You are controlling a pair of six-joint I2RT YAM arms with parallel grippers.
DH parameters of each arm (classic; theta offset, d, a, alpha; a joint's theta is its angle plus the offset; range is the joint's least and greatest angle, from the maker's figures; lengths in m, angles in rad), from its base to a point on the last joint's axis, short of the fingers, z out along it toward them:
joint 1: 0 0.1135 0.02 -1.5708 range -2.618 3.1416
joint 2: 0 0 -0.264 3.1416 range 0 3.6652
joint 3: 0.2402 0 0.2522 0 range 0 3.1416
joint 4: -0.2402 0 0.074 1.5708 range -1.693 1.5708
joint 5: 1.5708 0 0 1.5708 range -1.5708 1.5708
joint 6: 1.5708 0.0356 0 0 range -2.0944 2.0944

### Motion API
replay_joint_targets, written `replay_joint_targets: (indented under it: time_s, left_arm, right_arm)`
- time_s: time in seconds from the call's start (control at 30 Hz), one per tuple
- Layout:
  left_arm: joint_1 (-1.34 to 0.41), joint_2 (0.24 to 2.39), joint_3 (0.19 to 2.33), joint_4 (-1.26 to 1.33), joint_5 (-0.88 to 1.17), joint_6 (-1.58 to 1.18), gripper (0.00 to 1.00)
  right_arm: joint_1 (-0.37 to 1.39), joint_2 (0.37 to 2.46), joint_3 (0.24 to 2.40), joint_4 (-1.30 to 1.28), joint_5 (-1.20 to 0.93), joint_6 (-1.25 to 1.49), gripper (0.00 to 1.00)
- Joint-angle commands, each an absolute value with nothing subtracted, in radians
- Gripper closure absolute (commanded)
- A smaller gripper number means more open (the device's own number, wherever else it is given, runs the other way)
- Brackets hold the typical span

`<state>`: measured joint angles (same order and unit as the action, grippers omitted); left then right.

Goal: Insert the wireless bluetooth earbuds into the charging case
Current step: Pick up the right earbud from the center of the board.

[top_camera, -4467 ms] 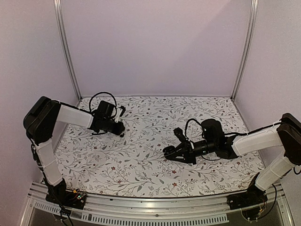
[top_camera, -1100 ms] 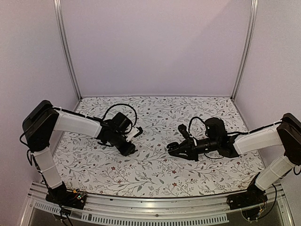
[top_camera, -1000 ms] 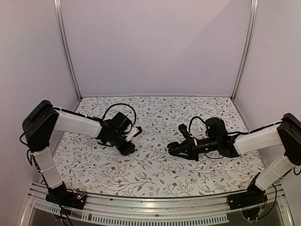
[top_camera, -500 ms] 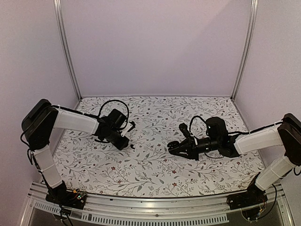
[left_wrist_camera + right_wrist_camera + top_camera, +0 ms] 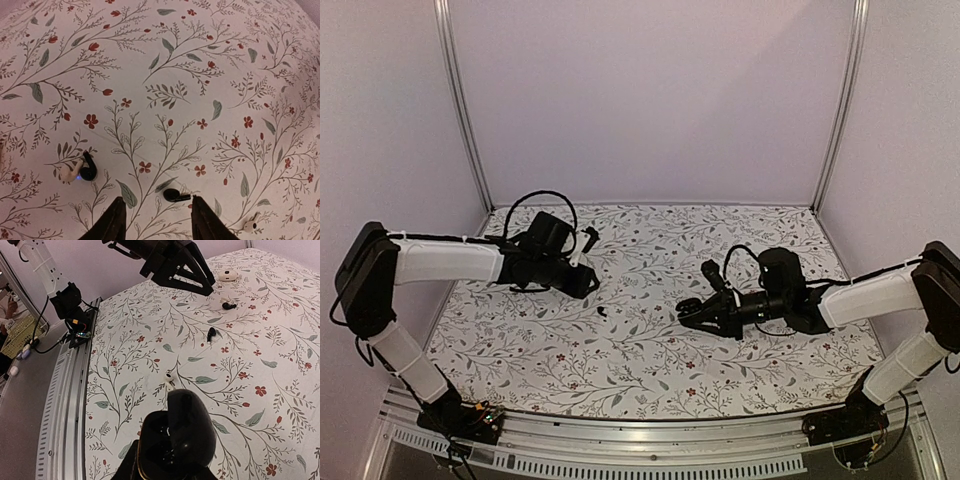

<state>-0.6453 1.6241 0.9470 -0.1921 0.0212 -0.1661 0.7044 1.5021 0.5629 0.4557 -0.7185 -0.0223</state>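
My right gripper point(image 5: 688, 315) is shut on the black charging case point(image 5: 180, 430), whose lid stands open; it is held a little above the table at centre right. My left gripper point(image 5: 159, 222) is open and empty, above the table at the left point(image 5: 585, 283). A black earbud point(image 5: 176, 195) lies on the table just beyond and between its fingertips; it also shows in the top view point(image 5: 602, 311) and the right wrist view point(image 5: 211, 333). A second black earbud point(image 5: 88, 170) lies against a white one further left.
A white earbud point(image 5: 170, 378) lies on the floral cloth just ahead of the case; it also shows in the left wrist view point(image 5: 250, 223). A small white rounded object point(image 5: 227, 275) lies beyond the left gripper's fingers point(image 5: 192, 280). A metal rail point(image 5: 620, 440) runs along the near edge.
My left gripper has lifted and drawn back a little, leaving the black earbud uncovered on the cloth. The right gripper with the case has barely moved.
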Motion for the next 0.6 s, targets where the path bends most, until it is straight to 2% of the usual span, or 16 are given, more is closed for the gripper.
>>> replay_joint_targets:
  time_s: [0.0, 0.57]
  left_arm:
    - [-0.659, 1.630, 0.941, -0.181, 0.094, -0.293, 0.56]
    - [-0.700, 1.814, 1.034, -0.235, 0.074, -0.382, 0.64]
  right_arm:
    - [0.695, 1.465, 0.551, 0.472, -0.718, -0.017, 1.00]
    - [0.694, 1.470, 0.548, 0.469, -0.720, -0.021, 1.00]
